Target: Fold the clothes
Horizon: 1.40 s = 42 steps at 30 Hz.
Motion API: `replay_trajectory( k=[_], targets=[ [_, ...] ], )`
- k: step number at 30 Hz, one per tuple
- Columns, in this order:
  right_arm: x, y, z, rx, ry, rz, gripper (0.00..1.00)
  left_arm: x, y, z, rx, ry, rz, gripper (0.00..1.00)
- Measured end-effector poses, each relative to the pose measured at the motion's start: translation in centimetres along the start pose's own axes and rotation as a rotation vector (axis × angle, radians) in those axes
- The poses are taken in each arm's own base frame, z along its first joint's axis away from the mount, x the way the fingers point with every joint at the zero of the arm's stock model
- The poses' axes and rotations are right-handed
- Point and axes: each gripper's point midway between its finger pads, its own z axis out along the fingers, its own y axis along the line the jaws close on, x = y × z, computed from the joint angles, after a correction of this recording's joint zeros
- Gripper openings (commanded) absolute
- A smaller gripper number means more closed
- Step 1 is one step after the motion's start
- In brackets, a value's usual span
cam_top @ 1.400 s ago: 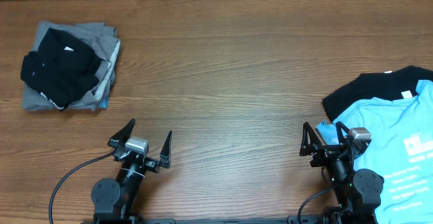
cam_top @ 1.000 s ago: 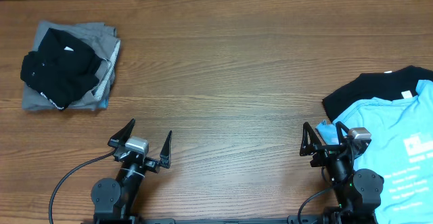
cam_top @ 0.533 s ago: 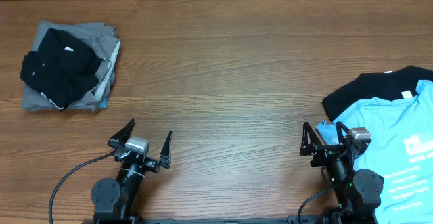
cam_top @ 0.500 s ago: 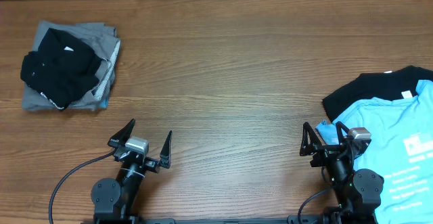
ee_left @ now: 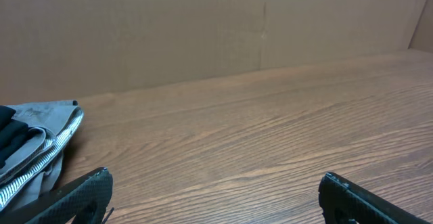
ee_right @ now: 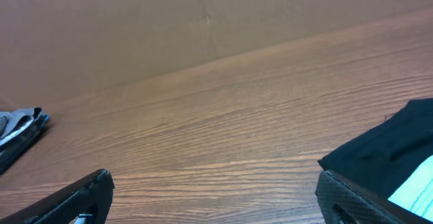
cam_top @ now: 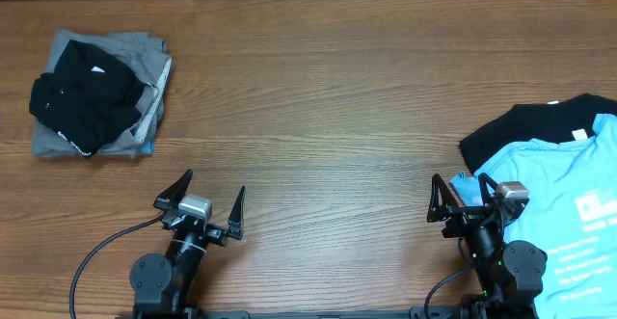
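The left gripper and right gripper sit with jaws spread wide, empty, the right one at the edge of the sky-blue T-shirt — a folded pile lies far left.

A wooden table is stretching out in front of me, its brown grain running from side to side. Along the table's far edge a plain tan board is standing upright, a faint vertical crease showing in it. Soft, even light is falling across the table.
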Motion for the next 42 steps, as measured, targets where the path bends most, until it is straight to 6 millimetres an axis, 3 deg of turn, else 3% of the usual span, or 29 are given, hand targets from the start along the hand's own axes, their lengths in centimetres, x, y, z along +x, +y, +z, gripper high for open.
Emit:
replay_trajectory(
  k=[9, 16, 19, 23, 25, 27, 30, 32, 33, 36, 38, 42],
  targets=[
    [0.0, 0.0, 0.0, -0.001, -0.001, -0.001, 1.00, -0.1, 0.0, 0.0, 0.000, -0.003, 0.001, 1.00],
    [-0.3, 2.9, -0.3, -0.160, 0.010, 0.026, 1.00, -2.2, -0.9, -0.2, 0.058, -0.082, -0.087, 1.00],
    [-2.8, 4.2, -1.3, -0.201, -0.027, 0.040, 1.00, -2.6, -1.3, -0.7, 0.066, -0.014, -0.128, 1.00],
    [-8.2, 6.3, -3.0, -0.222, -0.055, 0.048, 1.00, -6.3, -0.9, -2.1, 0.024, 0.026, -0.137, 1.00],
    [-9.4, 6.7, -3.0, -0.213, -0.018, 0.066, 1.00, -8.5, -0.4, -2.7, -0.015, 0.077, -0.150, 1.00],
    [-10.0, 6.7, -1.9, -0.173, 0.111, 0.116, 1.00, -10.8, 0.2, -2.7, -0.053, 0.153, -0.170, 1.00],
    [-8.6, 5.9, 0.1, -0.081, 0.368, 0.197, 1.00, -12.2, 1.0, -1.8, -0.083, 0.287, -0.204, 1.00],
    [-7.9, 5.4, 1.1, -0.025, 0.500, 0.230, 1.00, -11.8, 1.3, -1.4, -0.095, 0.398, -0.232, 1.00],
    [-8.0, 4.7, 2.8, 0.033, 0.611, 0.245, 1.00, -12.6, 1.8, 0.1, -0.101, 0.489, -0.255, 1.00],
    [-7.7, 4.1, 4.3, 0.080, 0.750, 0.229, 1.00, -11.6, 2.1, 0.7, -0.113, 0.655, -0.294, 1.00],
    [-7.7, 3.5, 7.0, 0.090, 0.799, 0.214, 1.00, -11.6, 2.6, 2.2, -0.112, 0.728, -0.296, 1.00],
    [-4.7, 0.8, 8.6, 0.198, 0.908, 0.259, 1.00, -10.4, 2.6, 3.7, -0.084, 0.809, -0.313, 1.00]
  ],
)
